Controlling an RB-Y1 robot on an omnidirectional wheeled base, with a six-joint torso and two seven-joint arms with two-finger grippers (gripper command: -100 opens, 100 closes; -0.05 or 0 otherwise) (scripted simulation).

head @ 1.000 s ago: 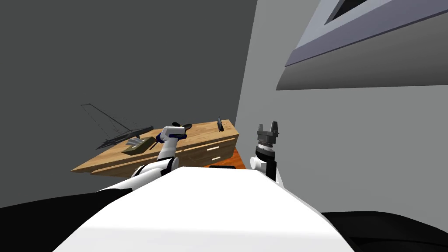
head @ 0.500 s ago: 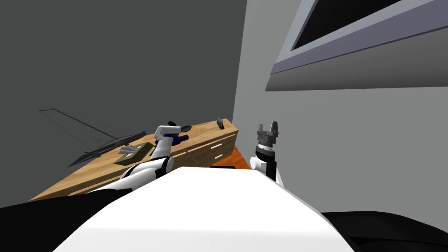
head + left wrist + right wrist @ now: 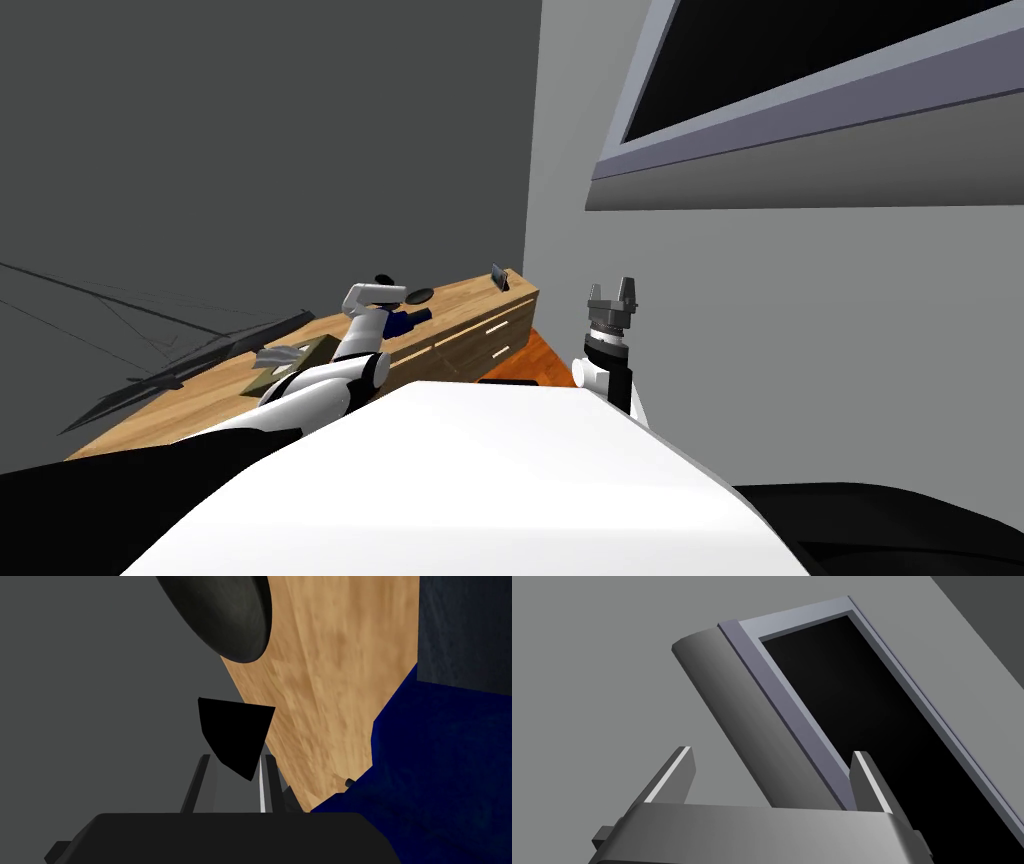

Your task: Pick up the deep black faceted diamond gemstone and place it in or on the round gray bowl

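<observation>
Round dark grey bowl point(image 3: 227, 616) is cut off, sitting at the back edge of the light wooden drawer cabinet point(image 3: 320, 676). A dark blue object point(image 3: 440, 776) is unidentifiable. The black faceted gemstone point(image 3: 235, 731) has its tip toward my left gripper point(image 3: 237, 758), broad face outward, short of the bowl. Jaws clamp its narrow end. Right gripper point(image 3: 772, 750) is raised, jaws apart.

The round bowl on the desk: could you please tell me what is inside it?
Nothing shows inside the bowl; the black gemstone sits clamped between the left gripper's fingers, short of it. The bowl's near wall covers its bottom.
</observation>
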